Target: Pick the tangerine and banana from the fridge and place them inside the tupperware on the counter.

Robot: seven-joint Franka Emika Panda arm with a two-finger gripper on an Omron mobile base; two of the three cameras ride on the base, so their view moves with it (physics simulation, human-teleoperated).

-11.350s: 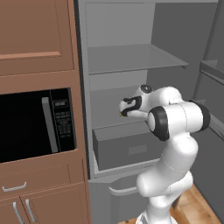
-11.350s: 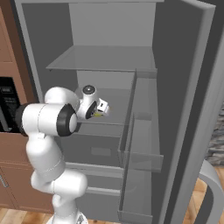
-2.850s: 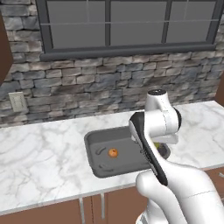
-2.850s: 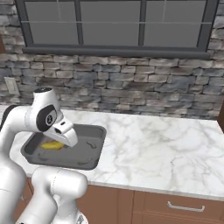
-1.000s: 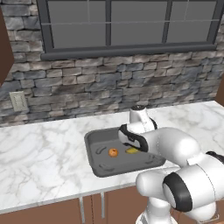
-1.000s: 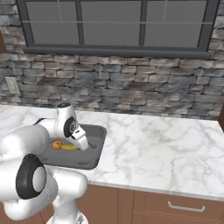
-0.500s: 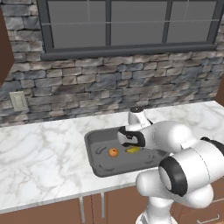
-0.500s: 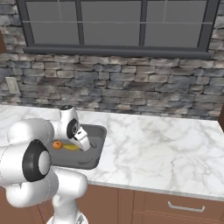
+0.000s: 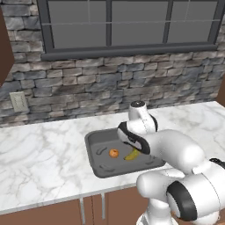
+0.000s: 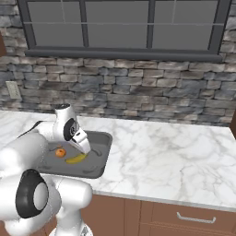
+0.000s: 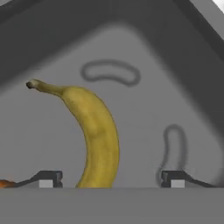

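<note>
Parted since half a second ago, the gripper (image 11: 109, 179) fingers (image 11: 47, 178) flank the banana (image 11: 98, 135) — lying between them in the tupperware (image 9: 97, 139), stem pointing away, long axis along the view — tangerine (image 9: 114, 153) just beside.

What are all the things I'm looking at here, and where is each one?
tangerine: one, orange, in the tupperware, beside the banana.
banana: one, yellow, lying on the tupperware floor.
tupperware: one, dark grey, on the counter.
counter: one, white-grey marble, over brown cabinets.
stone wall: grey, behind the counter.
window: dark-framed, above the wall.
wall outlet: one, pale, left on the wall.
gripper: one, dark fingertips, open, astride the banana.
</note>
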